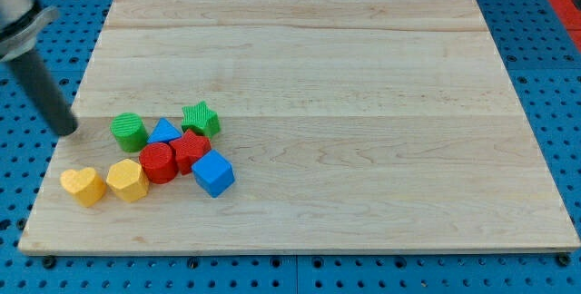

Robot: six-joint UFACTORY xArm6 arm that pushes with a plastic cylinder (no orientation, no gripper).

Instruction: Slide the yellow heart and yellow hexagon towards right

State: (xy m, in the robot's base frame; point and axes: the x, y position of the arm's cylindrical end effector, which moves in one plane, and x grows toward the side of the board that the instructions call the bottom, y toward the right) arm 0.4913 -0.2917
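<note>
The yellow heart (83, 186) lies near the board's bottom left corner. The yellow hexagon (127, 181) sits just to its right, touching or nearly touching it. My tip (68, 132) is at the board's left edge, above and slightly left of the heart, apart from both yellow blocks and left of the green cylinder.
A cluster sits right of the hexagon: green cylinder (129, 131), blue triangle (164, 132), green star (201, 118), red cylinder (158, 161), red block (190, 150), blue cube (213, 173). The wooden board (363, 103) rests on a blue pegboard.
</note>
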